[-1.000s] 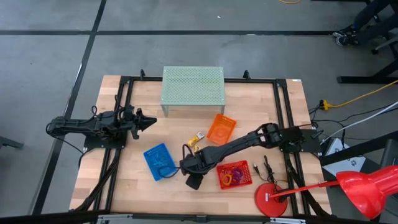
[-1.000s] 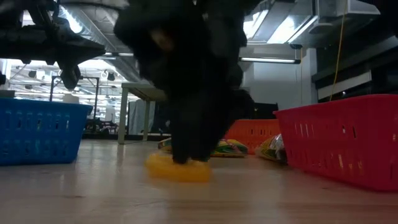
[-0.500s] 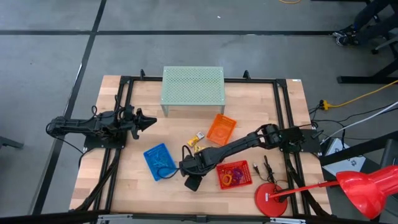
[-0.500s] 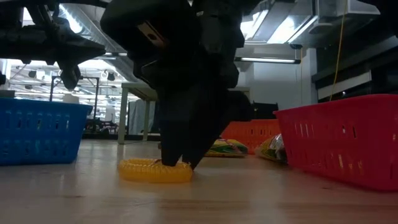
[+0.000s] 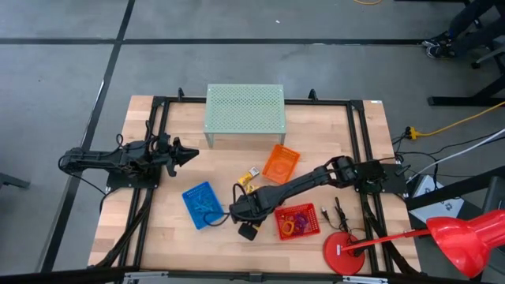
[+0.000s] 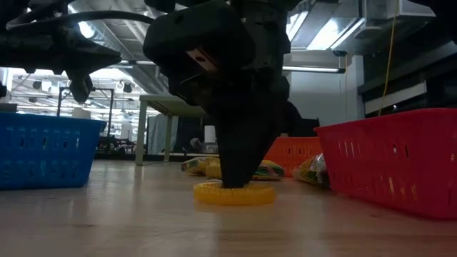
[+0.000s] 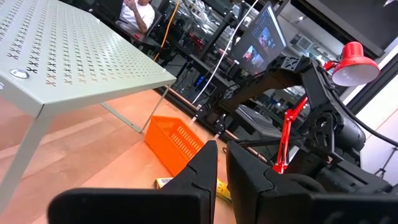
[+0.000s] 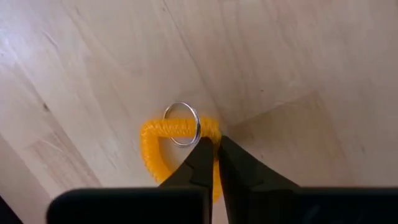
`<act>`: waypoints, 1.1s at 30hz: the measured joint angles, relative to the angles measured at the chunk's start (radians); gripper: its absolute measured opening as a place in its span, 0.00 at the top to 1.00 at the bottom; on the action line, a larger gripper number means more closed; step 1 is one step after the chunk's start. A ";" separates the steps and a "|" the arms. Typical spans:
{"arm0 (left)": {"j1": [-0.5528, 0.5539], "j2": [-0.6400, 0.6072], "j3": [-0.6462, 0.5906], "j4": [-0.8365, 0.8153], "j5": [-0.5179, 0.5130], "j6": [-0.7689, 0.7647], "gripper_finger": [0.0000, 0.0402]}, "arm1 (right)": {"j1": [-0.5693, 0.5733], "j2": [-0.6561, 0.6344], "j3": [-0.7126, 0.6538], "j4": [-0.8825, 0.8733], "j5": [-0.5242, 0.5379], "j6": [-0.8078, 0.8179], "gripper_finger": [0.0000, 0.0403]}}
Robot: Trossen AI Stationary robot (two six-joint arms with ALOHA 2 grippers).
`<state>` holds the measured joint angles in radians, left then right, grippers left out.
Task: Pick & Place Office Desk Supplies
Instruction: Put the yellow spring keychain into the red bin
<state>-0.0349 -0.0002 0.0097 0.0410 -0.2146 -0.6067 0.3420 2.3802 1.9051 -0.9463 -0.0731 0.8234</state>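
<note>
A yellow-orange coiled loop (image 8: 152, 146) with a small metal ring (image 8: 181, 123) lies flat on the wooden table, between the blue basket (image 5: 202, 203) and the red basket (image 5: 297, 222). My right gripper (image 8: 216, 149) points down and is shut on the loop; in the low view the gripper (image 6: 239, 182) stands on the loop (image 6: 234, 194). Small yellow-and-white pieces (image 5: 251, 177) lie near the orange basket (image 5: 281, 163). My left gripper (image 5: 192, 152) waits shut at the table's left, level and above the table. My right gripper pinches the loop's coiled rim (image 8: 211, 129) between its two fingertips, right beside the metal ring. The fingers come from above, pointing down. The loop lies flat on the table under them.
A pale green perforated stand (image 5: 245, 110) sits at the far edge. A red lamp with a round base (image 5: 347, 252) stands at the near right. The red basket holds several coloured loops. Bare wood lies left of the blue basket.
My right gripper has shut on the loop's rim, staying low over the table. The loop has slid a little along the table, first toward the left, then toward the right, and still lies flat.
</note>
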 joint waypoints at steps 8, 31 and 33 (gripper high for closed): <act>0.000 0.000 0.000 0.000 0.000 0.000 0.92 | -0.007 0.006 0.045 -0.013 -0.031 0.026 0.99; 0.000 0.000 0.000 0.000 0.000 0.000 0.92 | -0.021 -0.215 0.416 -0.437 0.182 0.011 1.00; 0.000 0.000 0.000 0.000 0.000 0.000 0.92 | 0.005 -0.249 0.416 -0.514 0.204 0.041 1.00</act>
<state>-0.0349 -0.0002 0.0099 0.0410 -0.2148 -0.6067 0.3473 2.1311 2.3211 -1.4601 0.1309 0.8646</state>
